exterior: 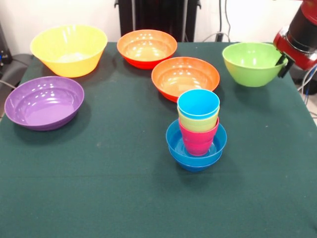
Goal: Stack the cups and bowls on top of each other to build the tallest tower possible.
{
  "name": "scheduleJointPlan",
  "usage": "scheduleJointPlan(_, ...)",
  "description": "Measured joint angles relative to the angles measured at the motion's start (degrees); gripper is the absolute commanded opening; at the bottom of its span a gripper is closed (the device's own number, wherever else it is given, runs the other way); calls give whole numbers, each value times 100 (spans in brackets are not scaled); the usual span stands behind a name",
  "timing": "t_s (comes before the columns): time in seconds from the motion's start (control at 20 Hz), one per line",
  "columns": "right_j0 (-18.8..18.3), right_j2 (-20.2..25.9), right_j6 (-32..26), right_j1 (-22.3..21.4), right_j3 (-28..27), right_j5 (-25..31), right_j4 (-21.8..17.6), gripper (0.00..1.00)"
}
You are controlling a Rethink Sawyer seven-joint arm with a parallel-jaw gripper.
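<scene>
Fingers (283,63) clamped on the rim of the lime green bowl (251,63), far right, holding it tilted just off the surface (99,188). Mid-surface sits the tower (197,133): blue bowls (195,151) nested, then pink, yellow and light blue cups (198,116) inside. Two orange bowls (184,76) behind it, yellow bowl (69,48) and purple bowl (44,101) off left.

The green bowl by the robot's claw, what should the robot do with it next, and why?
Probably carry the green bowl over toward the tower and set it on top. The gripper is at the bowl's rim and seems to hold it. The tower already has blue bowls with pink, yellow and blue cups nested in them, so one more piece would make it taller.
</scene>
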Motion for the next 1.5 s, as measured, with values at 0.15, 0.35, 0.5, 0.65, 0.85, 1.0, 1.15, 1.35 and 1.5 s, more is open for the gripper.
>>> scheduleJointPlan(0.15,-110,32,0,-24,-49,285,-1,0)
scheduleJointPlan(0.35,-197,80,0,-98,-59,507,-2,0)
scheduleJointPlan(0.5,-217,103,0,-153,-64,597,-2,0)
scheduleJointPlan(0.65,-220,131,0,-181,-107,654,-6,0)
scheduleJointPlan(0.85,-221,190,0,-179,-182,654,-78,0)
scheduleJointPlan(1.0,-221,232,0,-178,-207,654,-130,0)
scheduleJointPlan(1.15,-223,261,0,-178,-248,654,-225,0)
scheduleJointPlan(1.35,-247,283,0,-178,-309,665,-304,0)
scheduleJointPlan(1.5,-314,300,0,-178,-401,749,-377,0)
